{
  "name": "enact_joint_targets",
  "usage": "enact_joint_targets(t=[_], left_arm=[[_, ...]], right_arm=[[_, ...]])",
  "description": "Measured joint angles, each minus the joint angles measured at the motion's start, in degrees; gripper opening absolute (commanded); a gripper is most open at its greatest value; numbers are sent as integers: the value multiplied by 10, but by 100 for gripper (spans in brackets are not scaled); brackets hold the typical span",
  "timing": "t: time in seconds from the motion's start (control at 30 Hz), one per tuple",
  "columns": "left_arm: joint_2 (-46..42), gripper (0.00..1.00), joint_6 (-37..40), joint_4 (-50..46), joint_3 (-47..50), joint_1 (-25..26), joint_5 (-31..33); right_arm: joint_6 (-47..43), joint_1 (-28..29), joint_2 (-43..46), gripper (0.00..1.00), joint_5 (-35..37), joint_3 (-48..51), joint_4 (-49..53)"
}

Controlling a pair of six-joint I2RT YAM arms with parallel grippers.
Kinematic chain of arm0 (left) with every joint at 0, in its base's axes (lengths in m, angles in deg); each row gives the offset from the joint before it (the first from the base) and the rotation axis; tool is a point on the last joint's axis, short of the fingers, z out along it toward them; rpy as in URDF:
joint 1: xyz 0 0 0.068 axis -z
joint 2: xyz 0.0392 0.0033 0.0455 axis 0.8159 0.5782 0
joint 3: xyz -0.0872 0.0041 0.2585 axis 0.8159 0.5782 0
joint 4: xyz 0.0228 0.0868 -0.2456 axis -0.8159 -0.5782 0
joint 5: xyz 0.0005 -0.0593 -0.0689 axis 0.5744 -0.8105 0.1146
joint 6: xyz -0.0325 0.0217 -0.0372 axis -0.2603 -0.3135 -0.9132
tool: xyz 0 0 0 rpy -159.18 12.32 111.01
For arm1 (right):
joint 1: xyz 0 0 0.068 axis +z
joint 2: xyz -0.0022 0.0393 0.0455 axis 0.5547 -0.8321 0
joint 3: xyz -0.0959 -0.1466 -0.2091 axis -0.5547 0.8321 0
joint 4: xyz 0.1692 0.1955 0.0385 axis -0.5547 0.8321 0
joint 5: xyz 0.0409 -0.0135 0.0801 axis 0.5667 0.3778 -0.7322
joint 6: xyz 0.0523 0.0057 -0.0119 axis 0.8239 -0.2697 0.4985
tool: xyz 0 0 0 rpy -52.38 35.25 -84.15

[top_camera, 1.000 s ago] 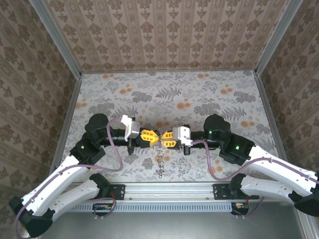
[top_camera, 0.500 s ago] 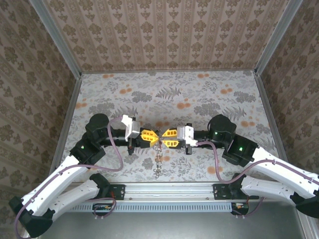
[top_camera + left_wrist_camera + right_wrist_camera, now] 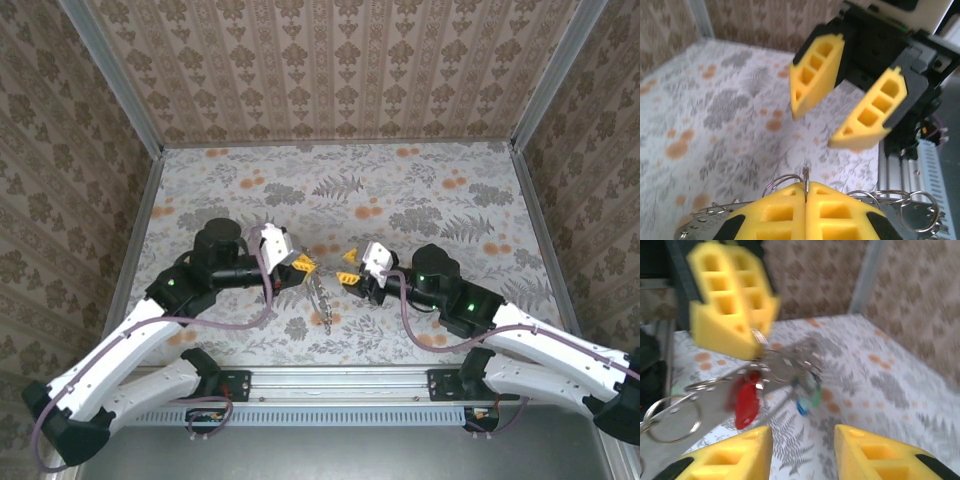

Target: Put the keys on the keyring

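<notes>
Presently, the left claw (image 3: 805, 197) is clamped shut on the keyring (image 3: 806, 177), with spare metal loops (image 3: 912, 205) fanning beside its tips. The right claw (image 3: 802, 436) stands open and empty, facing it, just apart. A red key (image 3: 745, 400) and a green key (image 3: 816, 396) hang beneath the left claw, between both claws, above the floral tabletop (image 3: 400, 190).
</notes>
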Motion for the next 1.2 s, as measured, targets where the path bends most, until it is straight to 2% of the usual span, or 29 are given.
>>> enact_joint_targets(t=[0.23,0.33,0.47,0.73,1.03,1.13,1.2], left_arm=[[9,0,-5,-88,6,34,92],[32,0,-11,-101,6,33,118],[109,0,-14,-111,5,33,139],[248,0,-25,-92,-23,33,149],[383,0,-57,-28,-69,29,141],[429,0,-66,-8,-91,29,139],[461,1,-72,3,-108,27,136]], right_arm=[[88,-119,-35,56,17,26,-45],[109,-148,-62,60,25,21,-46],[128,-172,-57,64,47,21,-42],[141,-212,14,68,90,45,-39],[155,-252,18,68,103,73,-29],[157,-262,18,72,103,80,-29],[158,-266,18,79,103,83,-29]])
